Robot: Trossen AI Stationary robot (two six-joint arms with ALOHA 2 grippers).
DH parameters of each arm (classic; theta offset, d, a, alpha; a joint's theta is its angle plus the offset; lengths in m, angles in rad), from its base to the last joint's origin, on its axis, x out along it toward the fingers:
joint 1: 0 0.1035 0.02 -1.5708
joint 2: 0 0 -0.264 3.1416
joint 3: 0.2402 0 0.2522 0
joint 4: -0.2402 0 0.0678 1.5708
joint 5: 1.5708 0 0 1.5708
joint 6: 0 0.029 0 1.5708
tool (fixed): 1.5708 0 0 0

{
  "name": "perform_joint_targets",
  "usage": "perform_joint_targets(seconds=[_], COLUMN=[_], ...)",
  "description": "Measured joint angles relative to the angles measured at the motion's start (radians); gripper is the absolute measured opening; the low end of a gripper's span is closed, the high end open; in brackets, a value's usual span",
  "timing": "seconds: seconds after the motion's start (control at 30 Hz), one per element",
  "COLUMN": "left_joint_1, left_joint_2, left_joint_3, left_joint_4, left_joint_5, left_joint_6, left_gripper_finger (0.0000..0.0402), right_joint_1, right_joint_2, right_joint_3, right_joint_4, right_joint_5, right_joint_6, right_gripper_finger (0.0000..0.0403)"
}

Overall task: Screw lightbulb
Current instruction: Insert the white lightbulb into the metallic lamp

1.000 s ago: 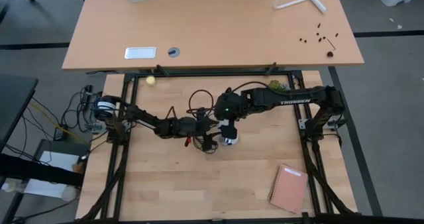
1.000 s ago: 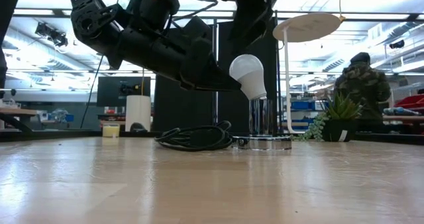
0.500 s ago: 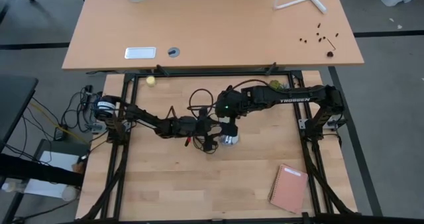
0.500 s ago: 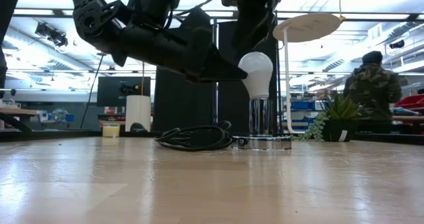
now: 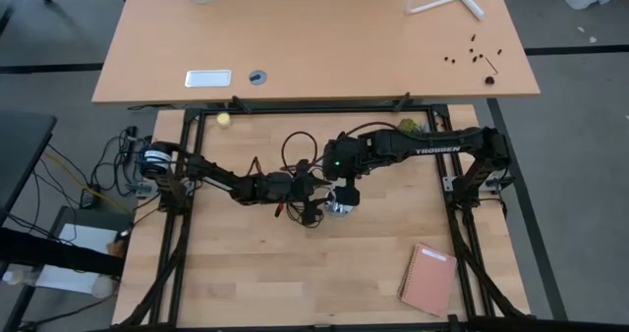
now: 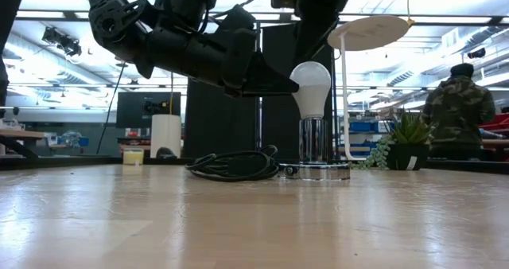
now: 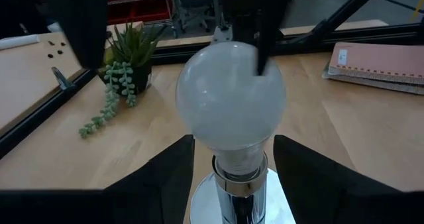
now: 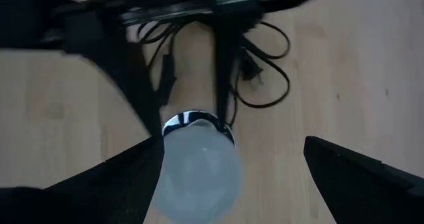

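Observation:
The white lightbulb (image 6: 311,86) stands upright on the chrome socket column (image 6: 313,142), whose round base (image 6: 314,172) rests on the table. My left gripper (image 5: 319,206) reaches in from the table's left and is shut on the bulb (image 7: 228,105). My right gripper (image 5: 342,190) hangs open above it, pointing steeply down. Its fingers stand on either side of the globe (image 8: 199,177); whether one touches it, I cannot tell. My left gripper pinches the bulb's narrow neck (image 7: 240,163), just below the globe, between its two fingers (image 7: 165,181). The fingers come nearly level from the table's left side. The bulb stands upright, its screw end in the top of the socket column (image 7: 238,197).
The socket's black cord (image 6: 235,165) lies coiled on the table beside the base. A pink notebook (image 5: 428,279) lies near the front right corner. A small green plant (image 7: 122,65) stands at the far edge, and a yellowish candle or jar at the far left.
My left gripper has tipped the bulb from a slant to upright. The globe has swung over the socket column, and the screw end has come down onto the column's top. My right gripper has stayed open above the bulb.

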Motion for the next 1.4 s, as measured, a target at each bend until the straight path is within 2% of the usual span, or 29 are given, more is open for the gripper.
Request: perform_joint_targets(seconds=[0.4,0.67,1.0,1.17,1.4], left_joint_1=[0.001,0.001,0.000,-0.002,-0.009], left_joint_2=[0.002,0.002,0.001,0.001,0.001], left_joint_3=[0.000,0.000,0.000,0.000,0.000], left_joint_4=[-0.007,-0.024,-0.035,-0.059,-0.098], left_joint_5=[-0.011,-0.026,-0.025,0.001,0.013], left_joint_6=[-0.005,-0.006,-0.025,-0.037,-0.028], left_gripper_finger=[0.0211,0.0211,0.0211,0.0211,0.0217], right_joint_1=[0.035,0.035,0.068,0.101,0.159], right_joint_2=[0.113,0.115,0.057,0.013,0.009], right_joint_3=[0.000,0.000,0.078,0.077,0.021], right_joint_4=[-0.061,-0.054,-0.079,-0.142,-0.138], right_joint_5=[-0.036,-0.037,-0.034,0.029,0.124], right_joint_6=[-0.179,-0.181,-0.120,-0.063,-0.019], right_gripper_finger=[0.0378,0.0380,0.0378,0.0374,0.0373])
